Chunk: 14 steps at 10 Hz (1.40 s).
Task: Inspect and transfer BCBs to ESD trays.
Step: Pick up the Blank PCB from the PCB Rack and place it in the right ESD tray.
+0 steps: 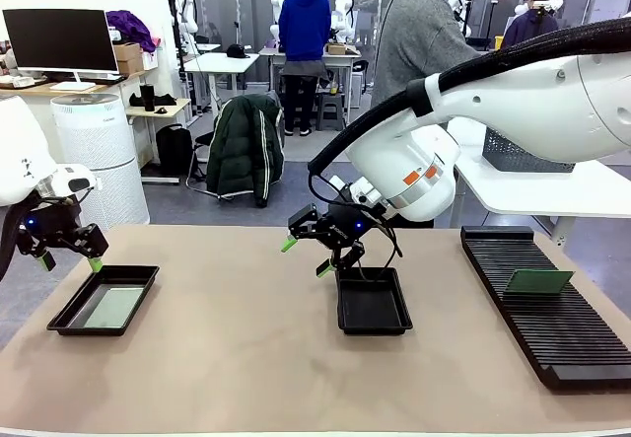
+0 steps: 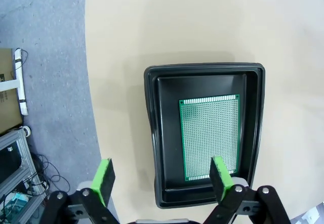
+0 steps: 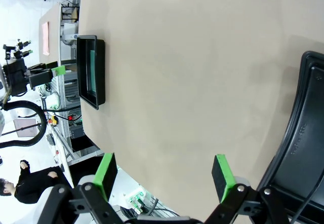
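Observation:
At the table's left, one black ESD tray (image 1: pixel 61 317) holds a green BCB (image 1: pixel 110 307) lying flat. My left gripper (image 1: pixel 71 261) hangs open just above that tray's far left corner. Its wrist view looks down on the tray (image 2: pixel 152 133) and the board (image 2: pixel 210 135), with the left gripper (image 2: pixel 162 178) open and nothing between its pads. A second ESD tray (image 1: pixel 373 304) sits empty at the middle. My right gripper (image 1: pixel 306 256) is open above the table, just left of this tray's far end. The right wrist view has that gripper (image 3: pixel 164 176) open beside the tray's rim (image 3: pixel 298 143). A third BCB (image 1: pixel 537 281) leans in the rack.
A long black slotted rack (image 1: pixel 552 328) lies along the table's right side. A person in a grey top (image 1: pixel 414 33) stands behind the far edge. Bare tan tabletop (image 1: pixel 227 338) lies between the two trays. The right wrist view also shows the far tray (image 3: pixel 100 72) and the left gripper (image 3: pixel 43 74).

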Motion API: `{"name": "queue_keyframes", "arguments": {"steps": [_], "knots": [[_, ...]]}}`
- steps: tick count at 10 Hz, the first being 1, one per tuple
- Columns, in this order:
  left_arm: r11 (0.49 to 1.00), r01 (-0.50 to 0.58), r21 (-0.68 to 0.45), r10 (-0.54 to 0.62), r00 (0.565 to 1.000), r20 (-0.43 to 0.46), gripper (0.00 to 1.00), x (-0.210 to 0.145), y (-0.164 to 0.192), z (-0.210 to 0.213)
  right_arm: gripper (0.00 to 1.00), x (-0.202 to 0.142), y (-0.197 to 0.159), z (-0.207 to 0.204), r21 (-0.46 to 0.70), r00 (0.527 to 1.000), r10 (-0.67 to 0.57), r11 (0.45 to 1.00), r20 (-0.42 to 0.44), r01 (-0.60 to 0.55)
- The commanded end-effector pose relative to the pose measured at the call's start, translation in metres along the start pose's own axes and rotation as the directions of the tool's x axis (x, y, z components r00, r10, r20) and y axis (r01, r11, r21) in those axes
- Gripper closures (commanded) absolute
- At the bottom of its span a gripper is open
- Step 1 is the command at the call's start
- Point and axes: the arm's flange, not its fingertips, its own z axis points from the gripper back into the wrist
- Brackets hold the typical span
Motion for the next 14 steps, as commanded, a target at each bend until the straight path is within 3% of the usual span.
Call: {"name": "queue_keyframes", "arguments": {"steps": [1, 4, 9, 14], "knots": [[1.0, -0.001, -0.001, 0.001, 1.0, 0.003, 0.0, 0.0, 0.001, 0.0, 0.0, -0.011, 0.007, 0.031, -0.001, 1.0, 0.02, 1.0, 0.011, -0.02], [1.0, -0.001, -0.001, 0.001, 1.0, 0.003, 0.0, 0.0, 0.001, 0.0, 0.0, -0.023, 0.025, 0.109, -0.07, 0.996, 0.077, 0.995, 0.037, -0.075], [1.0, -0.001, -0.001, 0.001, 1.0, 0.003, 0.0, 0.0, 0.001, 0.0, 0.0, -0.029, 0.032, 0.242, -0.215, 0.982, 0.187, 0.958, -0.022, -0.187], [1.0, -0.001, -0.001, 0.001, 1.0, 0.003, 0.0, 0.0, 0.001, 0.0, 0.0, -0.038, 0.023, 0.336, -0.302, 0.95, 0.301, 0.901, -0.083, -0.312]]}}
